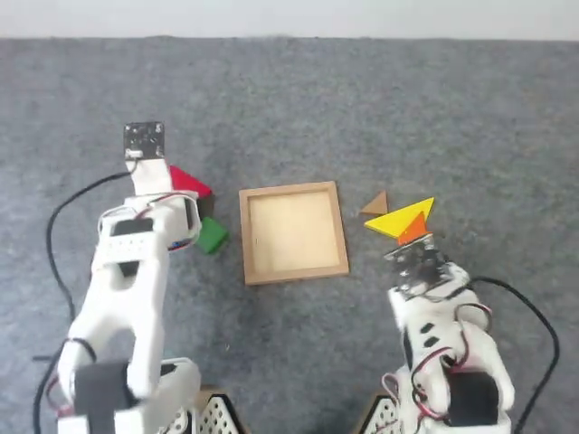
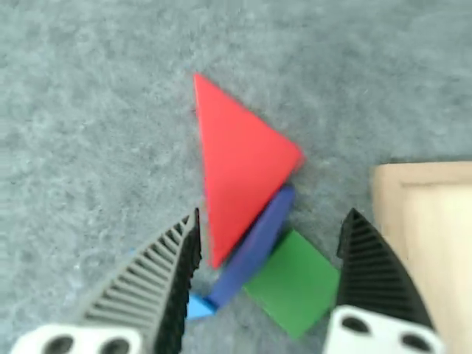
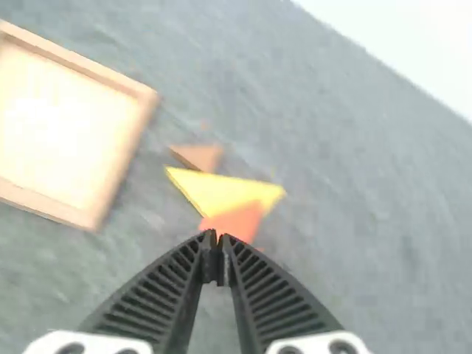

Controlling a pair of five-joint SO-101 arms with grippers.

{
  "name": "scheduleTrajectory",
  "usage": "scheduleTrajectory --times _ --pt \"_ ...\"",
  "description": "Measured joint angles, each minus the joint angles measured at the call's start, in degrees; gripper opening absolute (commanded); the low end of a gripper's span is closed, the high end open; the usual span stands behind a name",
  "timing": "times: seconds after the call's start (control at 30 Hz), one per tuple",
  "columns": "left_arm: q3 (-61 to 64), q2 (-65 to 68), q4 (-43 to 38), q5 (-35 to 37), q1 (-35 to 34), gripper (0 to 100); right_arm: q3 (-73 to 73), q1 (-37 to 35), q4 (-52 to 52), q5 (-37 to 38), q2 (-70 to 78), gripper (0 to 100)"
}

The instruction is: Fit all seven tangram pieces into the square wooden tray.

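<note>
Square wooden tray [image 1: 289, 189] sits mid grey surface [image 1: 452, 108]. Left gripper [image 2: 273, 221] spread wide over red triangle [image 2: 240, 158], green square [image 2: 293, 282] and blue parallelogram [image 2: 254, 247] beside its left rim. Right gripper [image 3: 218, 237] pinched closed, holding nothing, near yellow triangle [image 3: 221, 193], orange triangle [image 3: 234, 220] and brown triangle [image 3: 198, 155].

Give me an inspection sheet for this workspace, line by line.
Surface: grey mat, flat.
Job's things: wooden tray empty, mid-table; red triangle, blue piece and green square bunched on the left arm's side; yellow triangle, orange triangle and brown triangle on the right arm's side.
Clutter: nothing seen.
Grippers: left jaws open above the red, blue and green pieces; right jaws shut, just short of the orange triangle.
Cables: left black cable and right black cable loop beside the arms.
Surroundings: pale strip beyond the mat's far edge.
</note>
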Motion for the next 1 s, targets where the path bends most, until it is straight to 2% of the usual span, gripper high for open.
scheduleTrajectory --times 0.1,0.3,0.5,0.67,0.83,1.0 --pt "3.16 -4.75 -0.26 -0.09 1.23 29 2.81 -5.63 -5.71 -1.49 4.04 4.8" --pt "2.55 -7.21 -0.26 4.75 2.55 29 10.29 -6.68 -28.92 -8.79 21.10 6.1" --pt "-14.77 5.98 7.47 8.18 7.12 29 10.29 -6.77 -46.15 -14.95 41.76 6.1" --pt "-29.19 22.42 11.87 2.11 6.86 29 10.29 -6.68 -49.85 -15.03 51.60 6.1" --pt "-39.21 34.29 12.04 -6.59 3.52 29 10.29 -6.07 -50.02 -15.38 51.69 6.1" --pt "-46.86 41.93 12.04 -9.93 -0.18 29 10.29 -6.42 -50.02 -15.38 51.87 6.1"
